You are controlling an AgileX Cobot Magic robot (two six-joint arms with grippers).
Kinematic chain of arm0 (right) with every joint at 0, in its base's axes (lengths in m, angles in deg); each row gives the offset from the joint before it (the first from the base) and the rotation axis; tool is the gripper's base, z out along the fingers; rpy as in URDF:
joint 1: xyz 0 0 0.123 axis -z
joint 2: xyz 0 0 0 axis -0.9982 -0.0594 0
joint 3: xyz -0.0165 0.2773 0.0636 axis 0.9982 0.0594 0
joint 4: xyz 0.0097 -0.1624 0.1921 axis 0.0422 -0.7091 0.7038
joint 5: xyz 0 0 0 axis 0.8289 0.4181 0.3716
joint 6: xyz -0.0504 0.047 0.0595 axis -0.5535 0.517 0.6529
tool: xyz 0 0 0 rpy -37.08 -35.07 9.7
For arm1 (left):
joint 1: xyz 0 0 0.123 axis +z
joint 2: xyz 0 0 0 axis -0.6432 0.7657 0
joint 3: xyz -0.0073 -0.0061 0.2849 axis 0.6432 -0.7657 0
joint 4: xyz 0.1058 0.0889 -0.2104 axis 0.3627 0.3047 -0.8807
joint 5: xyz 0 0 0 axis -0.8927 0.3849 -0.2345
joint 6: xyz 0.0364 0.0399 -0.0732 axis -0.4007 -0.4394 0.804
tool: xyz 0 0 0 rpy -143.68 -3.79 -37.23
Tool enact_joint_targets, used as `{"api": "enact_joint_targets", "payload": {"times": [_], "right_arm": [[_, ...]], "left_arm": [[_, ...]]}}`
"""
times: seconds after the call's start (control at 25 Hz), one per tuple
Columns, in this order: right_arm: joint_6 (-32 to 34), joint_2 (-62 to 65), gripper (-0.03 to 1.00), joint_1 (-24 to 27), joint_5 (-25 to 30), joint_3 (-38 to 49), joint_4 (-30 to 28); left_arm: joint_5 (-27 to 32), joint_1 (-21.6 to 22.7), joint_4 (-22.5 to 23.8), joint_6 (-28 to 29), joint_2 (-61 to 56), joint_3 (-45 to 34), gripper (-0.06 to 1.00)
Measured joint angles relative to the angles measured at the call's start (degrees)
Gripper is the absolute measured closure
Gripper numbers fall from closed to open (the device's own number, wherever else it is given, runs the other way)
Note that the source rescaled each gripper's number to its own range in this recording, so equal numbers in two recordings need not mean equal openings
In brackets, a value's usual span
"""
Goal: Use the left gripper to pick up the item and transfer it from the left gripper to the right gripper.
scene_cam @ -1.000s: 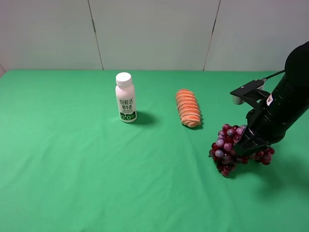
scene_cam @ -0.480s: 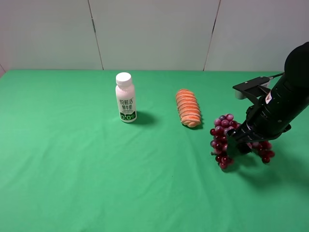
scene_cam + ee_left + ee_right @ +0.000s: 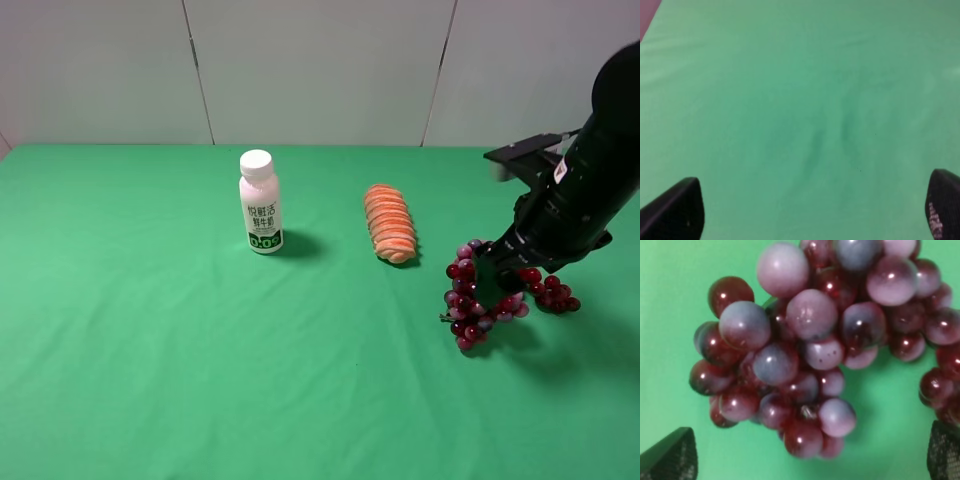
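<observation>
The item, a bunch of dark red and purple grapes (image 3: pixel 470 305), lies on the green cloth at the right. My right gripper (image 3: pixel 505 272) hovers just above it on the thick black arm. In the right wrist view the grapes (image 3: pixel 810 355) fill the picture, and the right gripper (image 3: pixel 807 455) has its fingertips (image 3: pixel 670 455) wide apart, not touching them. My left gripper (image 3: pixel 810 205) is open over bare green cloth, with only its fingertips (image 3: pixel 675 207) showing. It is out of the exterior high view.
A white bottle (image 3: pixel 260 203) stands at the middle left of the green table (image 3: pixel 150 350). An orange ridged bread-like roll (image 3: pixel 389 223) lies left of the grapes and further back. A white panelled wall runs behind the table.
My right arm has risen slightly, still over the grapes. The bunch has shifted slightly and spread out lower on the cloth.
</observation>
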Motion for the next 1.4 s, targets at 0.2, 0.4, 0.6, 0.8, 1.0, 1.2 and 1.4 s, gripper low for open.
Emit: {"api": "enact_joint_targets", "payload": {"times": [0.2, 0.4, 0.6, 0.8, 1.0, 1.2, 1.4], "right_arm": [[0.04, 2.22, -0.03, 0.0, 5.62, -4.73, 0.43], [0.23, 10.01, -0.03, 0.0, 6.74, -6.06, 2.5], [0.23, 20.24, -0.03, 0.0, 9.44, -6.06, 5.89], [0.28, 30.51, -0.03, 0.0, 12.47, -6.06, 7.68], [0.28, 39.66, -0.03, 0.0, 15.78, -6.06, 8.12], [0.9, 50.06, -0.03, 0.0, 16.32, -2.98, 8.29], [2.64, 61.49, -0.03, 0.0, 16.69, 2.88, 8.35]], "left_arm": [[0.0, 0.0, 0.0, 0.0, 0.0, 0.0, 0.14], [0.0, 0.0, 0.0, 0.0, 0.0, 0.0, 0.14], [0.0, 0.0, 0.0, 0.0, 0.0, 0.0, 0.14], [0.0, 0.0, 0.0, 0.0, 0.0, 0.0, 0.14], [0.0, 0.0, 0.0, 0.0, 0.0, 0.0, 0.14], [0.0, 0.0, 0.0, 0.0, 0.0, 0.0, 0.14], [0.0, 0.0, 0.0, 0.0, 0.0, 0.0, 0.14]]}}
